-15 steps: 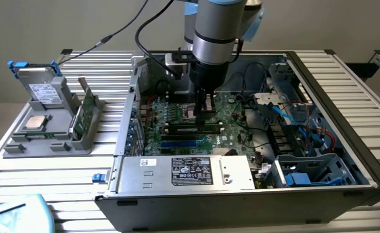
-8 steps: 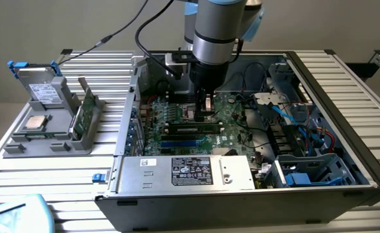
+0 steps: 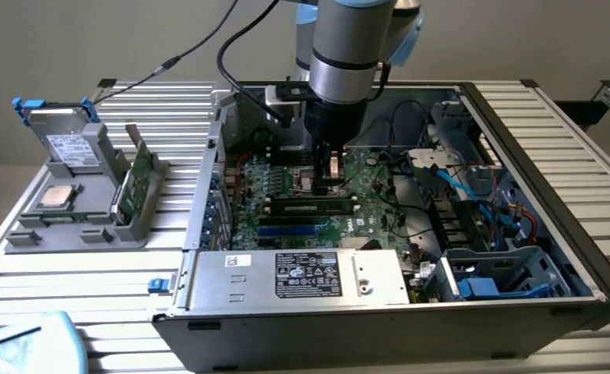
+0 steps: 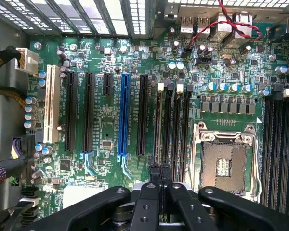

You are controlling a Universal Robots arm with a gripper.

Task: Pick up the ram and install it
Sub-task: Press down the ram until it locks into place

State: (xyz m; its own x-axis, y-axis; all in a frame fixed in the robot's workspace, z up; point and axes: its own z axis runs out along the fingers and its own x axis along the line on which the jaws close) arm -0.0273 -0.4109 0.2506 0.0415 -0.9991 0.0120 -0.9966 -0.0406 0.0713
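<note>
The ram (image 3: 131, 183), a dark stick with a pale label, stands on edge in a memory slot on the motherboard, inside the computer case. My gripper (image 3: 331, 181) hangs close to it, inside the open case and low over the green motherboard (image 3: 283, 187). In the wrist view its two black fingers (image 4: 154, 175) are pressed together with nothing seen between them, and the gripper (image 4: 160, 168) sits over the end of the dark memory slots (image 4: 172, 125). The ram sits in a slot just in front of the fingertips.
A grey holder outside the case carries a silver processor chip (image 3: 55, 199) and a hard drive (image 3: 71, 144). An empty processor socket (image 4: 225, 163) lies beside the memory slots. The case walls, a power supply (image 3: 294, 276) and blue and red cables (image 3: 471, 187) crowd the gripper.
</note>
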